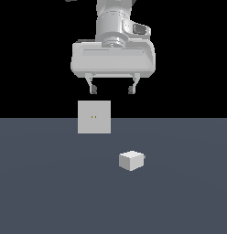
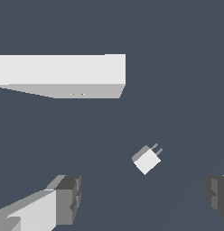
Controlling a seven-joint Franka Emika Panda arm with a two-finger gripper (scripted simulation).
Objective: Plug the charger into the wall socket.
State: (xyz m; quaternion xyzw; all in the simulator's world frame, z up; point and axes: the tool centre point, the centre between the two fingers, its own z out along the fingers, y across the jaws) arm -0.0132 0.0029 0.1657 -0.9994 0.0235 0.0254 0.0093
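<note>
The charger (image 1: 131, 160) is a small off-white cube lying on the dark floor toward the exterior view's right, with its tiny prongs on its right side. In the wrist view the charger (image 2: 147, 159) lies free on the floor, prongs angled away from the cube. The wall socket (image 1: 94, 117) is a light-grey upright square plate with two tiny yellowish holes, standing behind and to the left of the charger. The wrist view sees the wall socket (image 2: 64, 74) from above. My gripper (image 1: 111, 89) hangs high above both, open and holding nothing; its fingers (image 2: 68, 198) stand wide apart.
The flat dark grey-blue floor (image 1: 51, 192) spreads all around the two objects. Above it the background is black.
</note>
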